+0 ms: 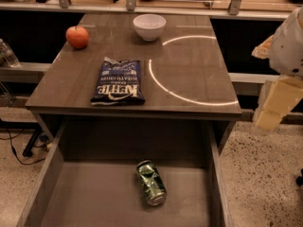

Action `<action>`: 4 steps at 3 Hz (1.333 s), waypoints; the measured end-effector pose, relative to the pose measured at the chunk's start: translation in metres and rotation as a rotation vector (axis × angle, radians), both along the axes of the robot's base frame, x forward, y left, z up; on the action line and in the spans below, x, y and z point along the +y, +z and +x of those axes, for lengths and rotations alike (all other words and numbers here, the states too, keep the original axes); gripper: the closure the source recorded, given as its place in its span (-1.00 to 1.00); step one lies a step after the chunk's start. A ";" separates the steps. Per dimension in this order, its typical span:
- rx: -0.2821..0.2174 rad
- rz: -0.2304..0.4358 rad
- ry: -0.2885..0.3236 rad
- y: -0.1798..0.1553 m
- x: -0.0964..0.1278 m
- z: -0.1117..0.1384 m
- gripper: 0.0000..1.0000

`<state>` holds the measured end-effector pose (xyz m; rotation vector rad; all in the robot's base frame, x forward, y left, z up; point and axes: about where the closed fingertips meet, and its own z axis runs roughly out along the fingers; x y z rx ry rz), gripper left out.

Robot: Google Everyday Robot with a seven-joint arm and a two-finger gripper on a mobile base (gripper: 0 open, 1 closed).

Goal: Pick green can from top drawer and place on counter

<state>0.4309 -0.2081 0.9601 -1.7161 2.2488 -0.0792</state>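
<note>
One can (pixel 151 182) left of end effector (pixel 277 104).

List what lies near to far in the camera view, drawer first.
Dented green soda can in the open grey-brown top drawer → blue chip bag → round red apple → white ceramic bowl, all three on the dark glossy counter. The pale gripper hangs off the counter's right side.

Green can (pixel 151 183): pale markings, silver ends. Top drawer (pixel 90 200): grey-brown. Desk (pixel 199 72): dark grey-brown, thin white circle line. Chip bag (pixel 118 81): blue, white lettering. Apple (pixel 77 37): red. Bowl (pixel 149 26): white. Tool (pixel 273 109), right of desk: cream.
</note>
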 end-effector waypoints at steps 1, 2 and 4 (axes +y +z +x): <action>0.049 0.018 -0.031 -0.036 0.024 -0.014 -1.00; 0.096 0.055 -0.106 -0.089 0.066 -0.026 -1.00; 0.086 0.106 -0.134 -0.121 0.099 -0.024 -1.00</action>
